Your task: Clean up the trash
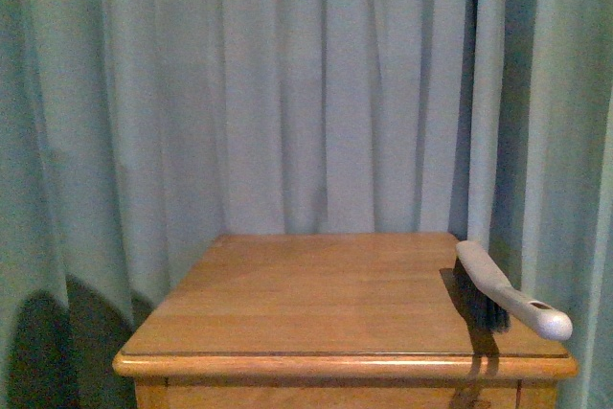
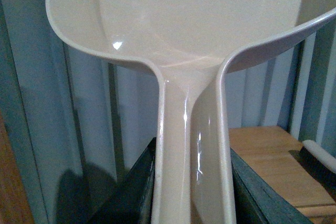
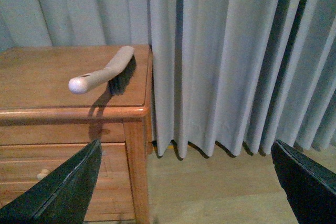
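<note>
A: What is seen nearest?

B: The left gripper [image 2: 191, 195] is clamped on a cream dustpan [image 2: 178, 19]. The handle is run straight out between the two dark fingers [image 2: 134, 195], and the pan is spread wide beyond them, hollow side toward the wrist camera. It is held off the table's left side, aimed at the curtain. The right gripper [image 3: 184, 187] is spread wide with nothing between its fingers [image 3: 58, 192]. It is held low by the table's right front corner, aimed at the floor [image 3: 220, 192].

A: And the trash?

B: It cannot be made out in any view, so no place, heading or long axis can be given.

A: Then what is found on the table [image 1: 316, 294]?

B: A brush [image 1: 493, 284] is laid by the right edge, bristles down. Its long axis is run back to front, with the handle end pointed toward the robot and slightly right, raised off the wood near the front edge.

A: Farther off?

B: A pale curtain [image 1: 316, 93] is hung in folds behind and beside the table.
</note>
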Robot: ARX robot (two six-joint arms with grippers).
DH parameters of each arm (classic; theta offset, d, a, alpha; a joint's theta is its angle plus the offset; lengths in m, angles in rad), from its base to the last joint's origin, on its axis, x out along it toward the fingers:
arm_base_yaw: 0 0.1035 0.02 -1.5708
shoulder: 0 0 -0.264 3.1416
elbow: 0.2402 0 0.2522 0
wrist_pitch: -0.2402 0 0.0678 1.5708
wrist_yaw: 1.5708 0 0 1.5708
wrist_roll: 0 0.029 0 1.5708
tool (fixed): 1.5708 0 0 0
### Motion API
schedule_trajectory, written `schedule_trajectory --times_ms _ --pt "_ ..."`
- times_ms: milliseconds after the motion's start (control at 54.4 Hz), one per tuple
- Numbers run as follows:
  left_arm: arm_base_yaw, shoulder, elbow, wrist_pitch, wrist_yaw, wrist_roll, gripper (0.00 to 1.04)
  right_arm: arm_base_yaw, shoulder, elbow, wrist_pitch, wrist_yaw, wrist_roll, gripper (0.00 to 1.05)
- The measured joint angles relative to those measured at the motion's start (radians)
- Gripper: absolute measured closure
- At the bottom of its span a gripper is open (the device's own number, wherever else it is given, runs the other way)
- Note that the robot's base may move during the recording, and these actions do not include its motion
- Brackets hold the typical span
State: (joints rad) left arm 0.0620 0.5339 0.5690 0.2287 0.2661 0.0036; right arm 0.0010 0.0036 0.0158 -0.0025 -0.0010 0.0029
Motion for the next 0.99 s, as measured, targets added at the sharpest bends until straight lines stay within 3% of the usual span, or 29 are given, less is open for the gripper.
schedule_trajectory --times_ms 166,368,386,442,497,699,828,994 --pt "0.154 -0.114 -0.045 -0.009 0.169 -0.098 0.77 0.000 0.000 0.000 0.000 0.000 0.000 0.07" --pt "0.190 -0.153 -0.064 -0.013 0.201 -0.140 0.77 0.000 0.000 0.000 0.000 0.000 0.000 0.07" --pt "0.190 -0.153 -0.065 -0.013 0.202 -0.142 0.77 0.010 0.006 0.001 -0.007 0.022 -0.009 0.07" --pt "0.190 -0.153 -0.065 -0.013 0.203 -0.146 0.77 0.072 0.071 0.023 -0.040 0.210 -0.044 0.07" --pt "0.191 -0.154 -0.065 -0.013 0.202 -0.148 0.77 0.108 0.164 0.049 -0.023 0.279 -0.053 0.07" --pt "0.191 -0.154 -0.065 -0.014 0.205 -0.151 0.77 0.127 0.557 0.278 -0.008 0.147 0.018 0.07" --pt "0.191 -0.154 -0.065 -0.014 0.205 -0.151 0.77 0.153 0.852 0.543 -0.060 0.076 0.082 0.07" --pt "0.191 -0.154 -0.066 -0.014 0.205 -0.152 0.77 0.205 1.170 0.846 -0.141 0.066 0.169 0.07"
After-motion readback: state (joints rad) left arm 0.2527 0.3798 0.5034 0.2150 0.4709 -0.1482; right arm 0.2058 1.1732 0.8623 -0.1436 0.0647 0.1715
